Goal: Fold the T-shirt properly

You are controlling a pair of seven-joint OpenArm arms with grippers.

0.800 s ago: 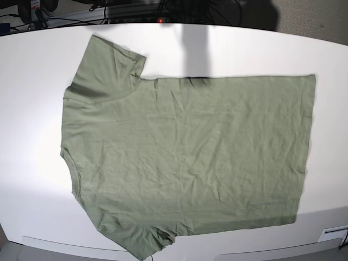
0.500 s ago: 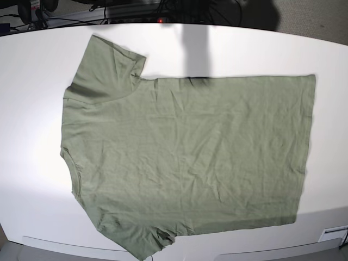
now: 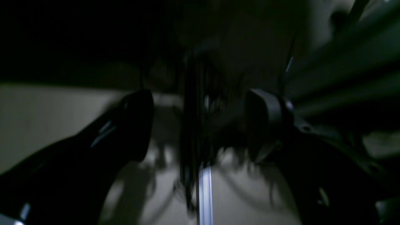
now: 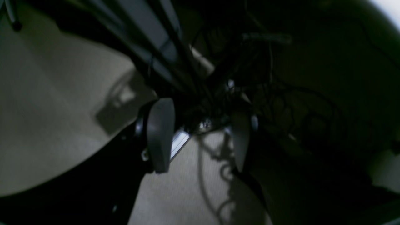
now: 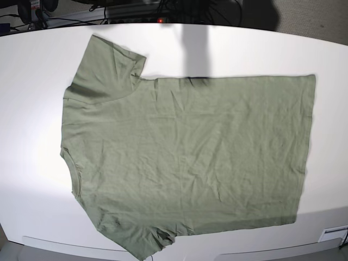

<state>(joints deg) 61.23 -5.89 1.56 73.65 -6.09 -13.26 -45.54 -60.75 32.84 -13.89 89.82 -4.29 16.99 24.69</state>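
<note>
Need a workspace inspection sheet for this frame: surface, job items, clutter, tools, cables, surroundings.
Surface: white table, curved far edge, bare around the garment.
Job's things: green T-shirt spread flat and wrinkled, unfolded, neck toward the base view's left, hem toward its right, both sleeves out.
Clutter: nothing seen on the table.
Tools: left tool open, nothing between its fingers; right tool open, also holding nothing. Neither shows in the base view; both wrist views are dark and blurred, aimed off the shirt.
Cables: dark cables behind the table's far edge.
Surroundings: dark equipment with a small red light beyond the table.
</note>
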